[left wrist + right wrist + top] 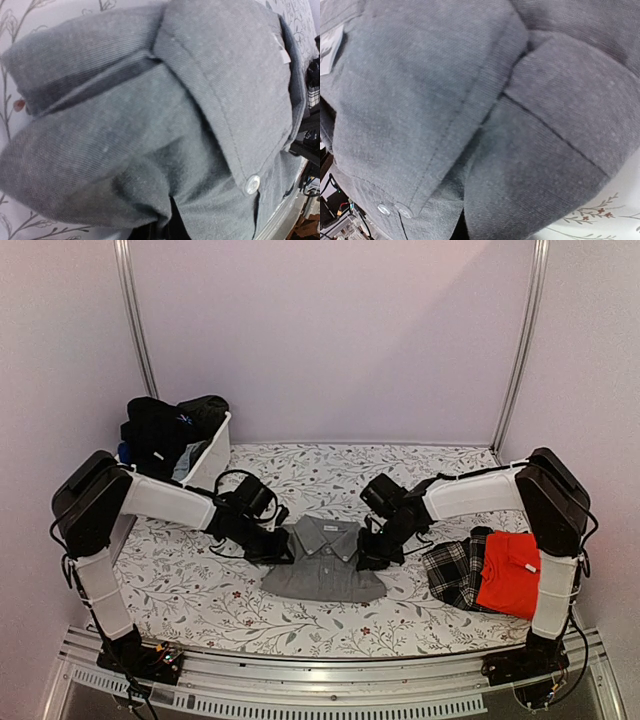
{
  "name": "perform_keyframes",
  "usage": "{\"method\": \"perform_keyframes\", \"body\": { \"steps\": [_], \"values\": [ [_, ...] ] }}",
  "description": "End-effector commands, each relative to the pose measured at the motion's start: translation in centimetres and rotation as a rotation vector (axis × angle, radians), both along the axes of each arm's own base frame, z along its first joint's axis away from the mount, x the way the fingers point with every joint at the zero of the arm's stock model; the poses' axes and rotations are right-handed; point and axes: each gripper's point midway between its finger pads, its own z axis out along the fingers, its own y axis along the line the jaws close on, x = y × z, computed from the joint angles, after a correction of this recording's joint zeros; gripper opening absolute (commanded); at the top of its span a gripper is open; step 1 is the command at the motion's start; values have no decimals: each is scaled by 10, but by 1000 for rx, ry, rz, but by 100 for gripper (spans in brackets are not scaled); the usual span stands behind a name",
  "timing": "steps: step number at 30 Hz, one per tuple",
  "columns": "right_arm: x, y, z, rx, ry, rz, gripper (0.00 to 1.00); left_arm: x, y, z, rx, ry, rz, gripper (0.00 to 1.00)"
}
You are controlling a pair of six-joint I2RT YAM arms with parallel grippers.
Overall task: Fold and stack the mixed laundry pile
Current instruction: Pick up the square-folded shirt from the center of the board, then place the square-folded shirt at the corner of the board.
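A grey collared shirt (325, 562) lies partly folded at the middle of the table. It fills the left wrist view (150, 115) and the right wrist view (445, 110). My left gripper (274, 550) is at the shirt's left side, and the cloth puckers into its jaws. My right gripper (369, 557) is at the shirt's right side, with a fold running into its jaws. The cloth partly hides the fingers of both. A black-and-white plaid cloth (453, 567) and a folded red shirt (510, 573) lie at the right. Black garments (165, 425) and blue pieces fill the tub.
A white plastic tub (212, 455) stands at the back left of the flower-patterned tablecloth (190, 590). Metal posts and white walls close in the back and sides. A metal rail runs along the near edge.
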Motion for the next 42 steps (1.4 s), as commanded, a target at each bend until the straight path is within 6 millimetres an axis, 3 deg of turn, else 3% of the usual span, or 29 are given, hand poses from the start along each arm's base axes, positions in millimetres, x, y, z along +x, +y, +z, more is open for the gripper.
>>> {"method": "perform_keyframes", "body": {
  "steps": [1,6,11,16,23,27,30,38,42],
  "values": [
    [-10,-38,-8,-210,-6,-8,0,-26,-13,-4,-20,64,-66,0],
    [7,-59,56,-266,-145,-63,0,-8,-53,59,-158,-70,-122,0],
    [8,-93,107,-336,-239,-136,0,-3,-100,116,-304,-171,-204,0],
    [-1,-136,161,-373,-328,-251,0,-10,-168,163,-457,-232,-338,0],
    [-35,-215,210,-475,-392,-456,0,-37,-275,210,-624,-277,-506,0],
    [-55,-250,207,-435,-388,-576,0,-53,-322,218,-704,-270,-576,0],
    [-67,-276,208,-389,-401,-690,0,-62,-347,216,-764,-247,-594,0],
    [-80,-324,218,-358,-457,-842,0,-67,-372,193,-909,-177,-578,0],
    [-79,-332,207,-441,-435,-815,0,-73,-382,174,-922,-138,-566,0]
  ]
}}
